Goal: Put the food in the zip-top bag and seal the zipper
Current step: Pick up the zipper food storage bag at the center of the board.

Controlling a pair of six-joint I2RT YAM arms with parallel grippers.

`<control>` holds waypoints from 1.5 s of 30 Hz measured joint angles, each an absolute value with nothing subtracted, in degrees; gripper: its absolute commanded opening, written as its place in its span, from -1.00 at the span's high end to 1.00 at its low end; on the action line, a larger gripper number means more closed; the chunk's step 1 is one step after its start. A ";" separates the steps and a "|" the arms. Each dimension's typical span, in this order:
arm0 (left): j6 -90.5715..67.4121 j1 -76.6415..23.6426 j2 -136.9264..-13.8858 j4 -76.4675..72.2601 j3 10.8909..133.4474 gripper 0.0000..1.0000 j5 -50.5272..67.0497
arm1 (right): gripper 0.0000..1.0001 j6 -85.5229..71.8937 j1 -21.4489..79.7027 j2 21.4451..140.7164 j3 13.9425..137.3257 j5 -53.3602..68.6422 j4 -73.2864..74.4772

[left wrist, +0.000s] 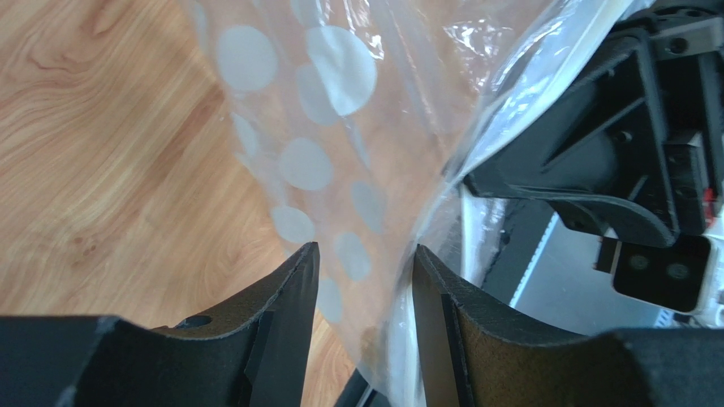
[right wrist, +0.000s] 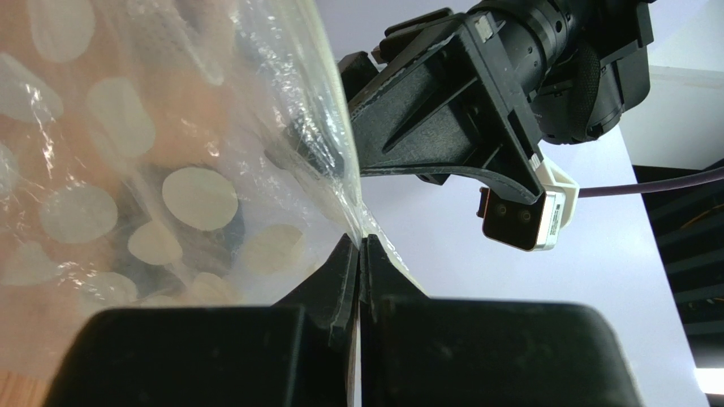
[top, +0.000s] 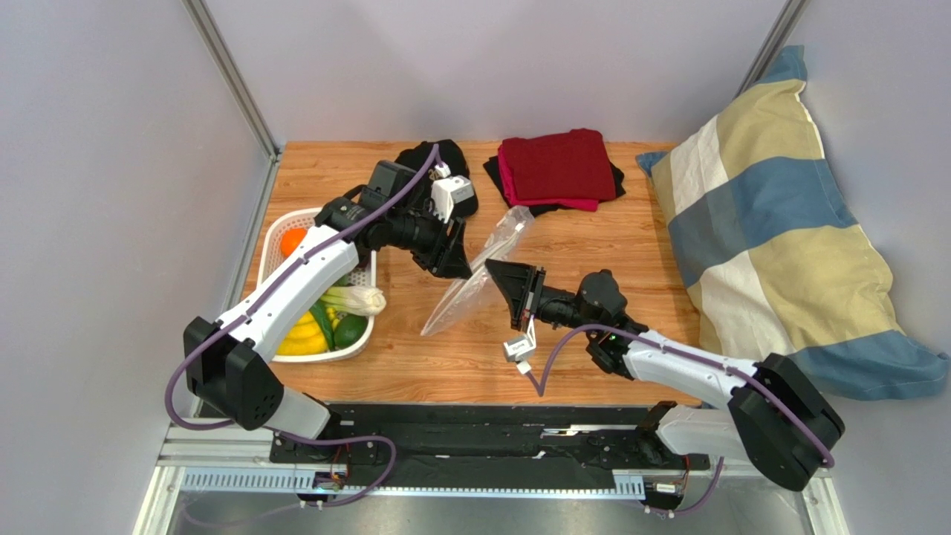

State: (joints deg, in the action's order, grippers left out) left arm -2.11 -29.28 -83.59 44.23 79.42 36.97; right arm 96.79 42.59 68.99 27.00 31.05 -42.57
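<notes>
Robot lab booth: grey panel walls (top: pixel 112 167), framed wooden table (top: pixel 636 256).

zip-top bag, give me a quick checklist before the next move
1. right gripper pinching the zip-top bag: ok, fingers shut on the film.
2. left gripper clamped on the bag: not ok, the film hangs between jaws that stand apart.
3. bag mouth spread wide enough: cannot tell.
4. food in the bag: not ok, it lies in the white basket.
5. bag clear of the table: cannot tell.
</notes>
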 measured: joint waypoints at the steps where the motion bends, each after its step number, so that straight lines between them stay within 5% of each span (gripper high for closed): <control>1: -2.02 -29.34 -83.59 44.25 79.42 -0.11 36.27 | 1.00 96.53 42.61 68.34 27.00 31.38 -41.74; 7: -0.60 -29.67 -83.59 44.27 79.40 0.10 33.98 | 1.00 94.11 42.61 64.12 27.59 33.47 -33.63; 12: -0.91 -29.89 -83.31 42.98 78.83 -0.12 37.30 | 1.00 92.71 42.63 62.24 28.67 34.48 -29.36; 16: -2.31 -30.33 -82.32 40.53 76.71 -0.11 40.12 | 1.00 91.90 42.63 62.70 28.73 34.57 -29.30; 20: -4.62 -30.59 -82.39 38.52 76.20 0.28 42.06 | 1.00 90.50 42.63 62.87 29.23 34.59 -29.28; 22: -6.28 -30.63 -82.65 37.26 76.20 0.84 42.89 | 1.00 90.04 42.61 62.87 29.32 34.59 -29.47; 24: -8.25 -30.68 -83.13 36.16 76.20 1.00 43.62 | 0.76 89.76 42.61 62.87 29.30 34.41 -29.50; 25: -9.30 -30.68 -83.33 35.62 76.20 1.00 43.75 | 0.47 89.60 42.61 62.78 29.30 34.06 -29.52; 26: -10.28 -30.65 -83.40 34.83 76.09 1.00 43.92 | -0.17 89.32 42.61 62.61 29.23 33.50 -29.56; 29: -14.70 -29.93 -82.30 30.46 73.97 1.00 43.42 | -0.98 87.22 42.63 60.73 29.08 30.00 -28.21; 32: -19.94 -29.56 -78.43 27.03 69.63 1.00 39.97 | -0.98 81.78 42.63 55.09 30.65 24.34 -19.22; 37: -27.51 -30.65 -72.58 25.19 67.66 1.00 29.43 | -0.70 63.20 42.63 50.15 44.18 13.96 2.70; 45: -32.16 -37.93 -80.27 26.92 78.72 1.00 14.31 | -0.52 19.22 40.05 59.59 69.84 5.43 27.16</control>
State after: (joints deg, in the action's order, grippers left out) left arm -32.16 -37.93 -80.27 26.92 78.72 14.31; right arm 19.22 40.05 59.59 69.84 5.43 27.16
